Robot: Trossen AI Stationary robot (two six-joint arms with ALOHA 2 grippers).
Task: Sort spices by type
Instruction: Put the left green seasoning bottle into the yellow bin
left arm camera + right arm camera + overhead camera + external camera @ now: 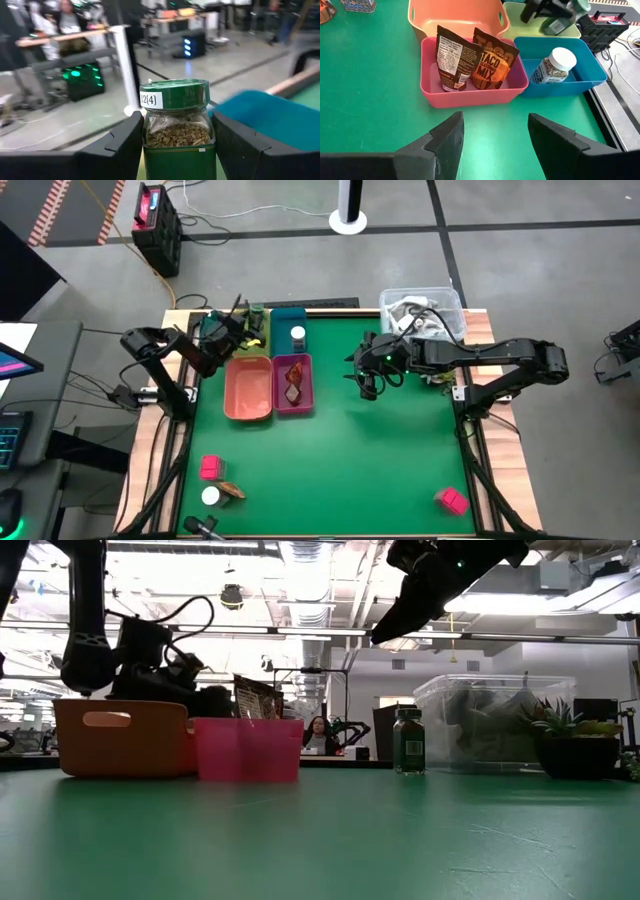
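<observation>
Flat table surface [360,470]: uniform green; rectangular plastic tray [470,87]: pink-magenta; handled plastic basket [455,15]: salmon-orange; rectangular plastic bin [580,80]: blue; shallow plastic tray [520,10]: pale yellow-green; two foil spice packets [472,60]: dark brown, one with orange panel and white lettering; glass jar with lid [177,130]: dark green, white label, brown-olive contents; speckled jar [554,65]: white cap; small blocks [452,500]: pink-red.

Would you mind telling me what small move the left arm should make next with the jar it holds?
Probably lower it: the left gripper holds the dark green jar between its fingers, and in the high view it sits at the yellow-green tray beside the blue tray. Lowering into that tray before releasing seems sensible. The right gripper hangs open and empty.
</observation>
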